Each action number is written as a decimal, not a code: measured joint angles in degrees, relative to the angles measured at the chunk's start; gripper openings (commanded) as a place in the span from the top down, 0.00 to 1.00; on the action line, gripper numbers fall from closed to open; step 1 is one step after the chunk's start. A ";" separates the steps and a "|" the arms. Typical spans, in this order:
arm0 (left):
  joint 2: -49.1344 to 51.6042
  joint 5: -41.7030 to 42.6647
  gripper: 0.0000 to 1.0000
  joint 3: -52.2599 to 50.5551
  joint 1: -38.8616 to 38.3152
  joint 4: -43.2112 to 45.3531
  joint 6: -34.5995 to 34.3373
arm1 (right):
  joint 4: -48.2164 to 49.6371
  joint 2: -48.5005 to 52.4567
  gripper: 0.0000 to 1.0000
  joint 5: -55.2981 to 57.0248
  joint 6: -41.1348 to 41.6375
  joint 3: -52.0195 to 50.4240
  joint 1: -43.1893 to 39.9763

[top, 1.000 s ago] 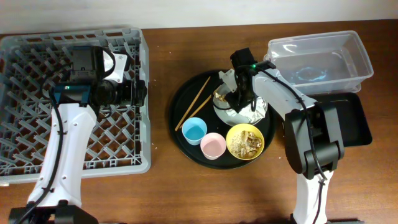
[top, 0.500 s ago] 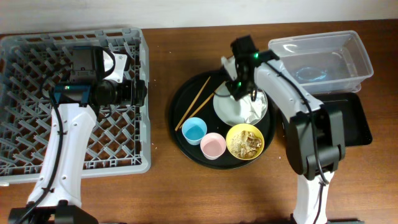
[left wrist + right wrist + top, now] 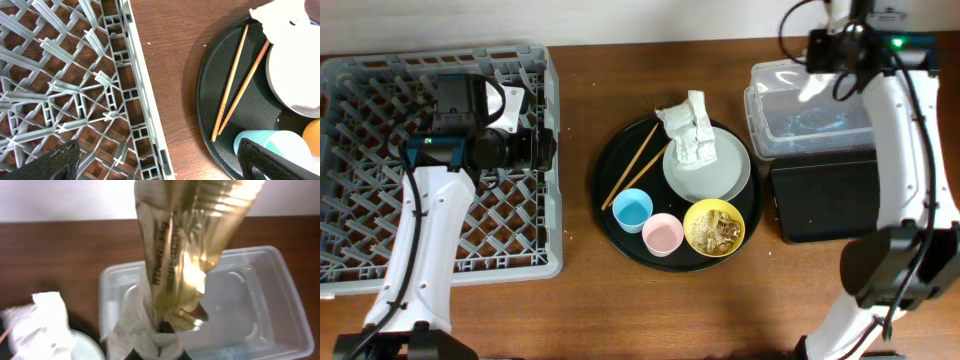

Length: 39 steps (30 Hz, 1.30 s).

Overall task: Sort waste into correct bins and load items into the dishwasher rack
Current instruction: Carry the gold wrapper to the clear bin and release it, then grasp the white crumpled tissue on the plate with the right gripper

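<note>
"Napkin (image 3: 688,130), where is it?"

"Crumpled on the far left rim of the plate (image 3: 720,172), partly hanging over onto the round tray (image 3: 610,195). Nothing is gripping it."

"And the right claw (image 3: 159,350)?"

"Pinched tight on a gold foil wrapper (image 3: 190,245), with a wad of white paper bunched in at the fingers. It hangs above the clear tub (image 3: 265,305). Just in front of the tub sits the black bin (image 3: 825,200)."

"The left claw (image 3: 165,161)?"

"Spread wide with nothing in it, above the right wall of the rack (image 3: 440,55). One finger shows over the lattice and the other over the round tray's edge."

"What about the dishes?"

"All on the round tray. The two chopsticks (image 3: 632,168) lie side by side, slanted, left of the plate. The blue cup (image 3: 632,209) and pink cup (image 3: 662,234) stand next to each other at the near side. The yellow bowl (image 3: 741,216) is right of the pink cup, just in front of the plate, with the tan scraps (image 3: 712,230) inside it."

"Is anything in the rack?"

"I cannot tell: the left arm covers part of it."
</note>
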 measured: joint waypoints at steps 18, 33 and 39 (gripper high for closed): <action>0.00 0.02 0.01 0.00 0.00 0.00 0.00 | -8.57 5.90 0.02 -11.17 4.37 6.19 0.13; 0.00 0.02 0.01 0.00 0.00 -0.02 0.00 | -7.23 8.79 0.18 -10.67 9.77 -10.05 18.51; 0.00 0.02 0.01 0.00 0.00 0.00 0.00 | 5.44 9.18 0.19 -4.52 10.01 -22.84 21.70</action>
